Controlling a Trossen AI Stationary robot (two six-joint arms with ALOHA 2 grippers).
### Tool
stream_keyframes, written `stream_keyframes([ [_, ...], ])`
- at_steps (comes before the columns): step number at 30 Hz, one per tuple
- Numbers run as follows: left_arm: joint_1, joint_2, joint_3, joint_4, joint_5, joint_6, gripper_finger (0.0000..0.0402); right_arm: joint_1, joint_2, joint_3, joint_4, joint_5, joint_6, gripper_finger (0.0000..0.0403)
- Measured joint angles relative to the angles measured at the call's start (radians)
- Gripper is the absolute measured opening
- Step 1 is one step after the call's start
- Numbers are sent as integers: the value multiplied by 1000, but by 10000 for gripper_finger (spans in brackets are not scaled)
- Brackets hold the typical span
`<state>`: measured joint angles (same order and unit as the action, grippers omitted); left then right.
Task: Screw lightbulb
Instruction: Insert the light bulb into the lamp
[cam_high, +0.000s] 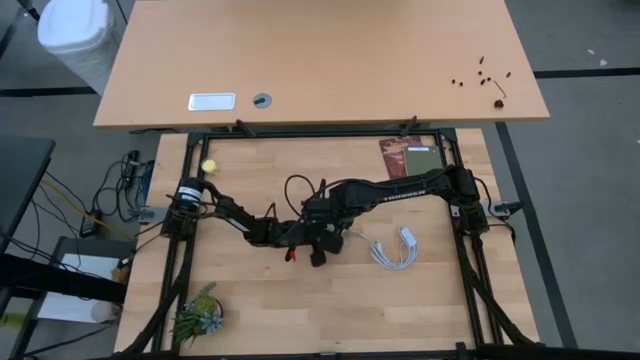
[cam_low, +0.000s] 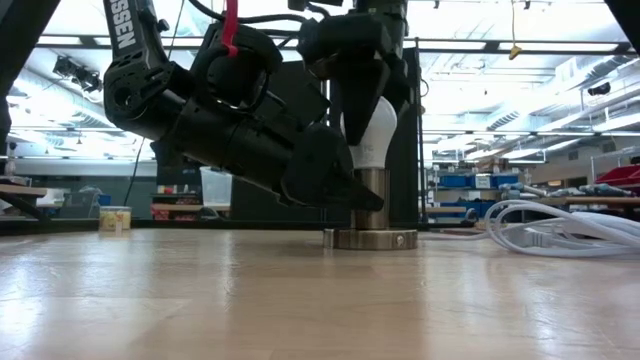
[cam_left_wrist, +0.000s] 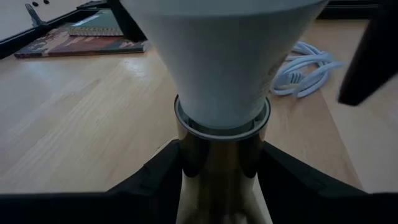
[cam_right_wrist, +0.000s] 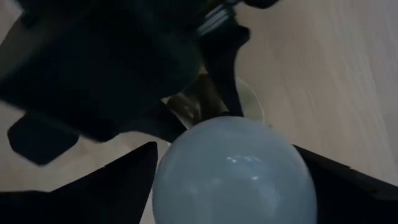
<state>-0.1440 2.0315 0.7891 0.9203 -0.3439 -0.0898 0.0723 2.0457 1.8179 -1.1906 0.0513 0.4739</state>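
Lightbulb (cam_low: 372, 132) standing upright in the brass socket (cam_low: 372, 205) at mid-counter (cam_low: 300, 300), its base apparently seated; right hand (cam_right_wrist: 233, 180) pinches the globe from above, left hand (cam_left_wrist: 221, 180) clamps the socket barrel, so final tightening and release likely remain.

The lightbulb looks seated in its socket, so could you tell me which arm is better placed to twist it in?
Right, probably: the right gripper straddles the lightbulb from above, while the left gripper braces the socket.

1 lightbulb (cam_low: 372, 130), 2 claws (cam_low: 352, 190)
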Motion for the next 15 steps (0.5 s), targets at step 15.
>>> stream_keyframes([
  [15,0,0,0,-3,0,21,184,27,0,0,1,33,-644,346],
])
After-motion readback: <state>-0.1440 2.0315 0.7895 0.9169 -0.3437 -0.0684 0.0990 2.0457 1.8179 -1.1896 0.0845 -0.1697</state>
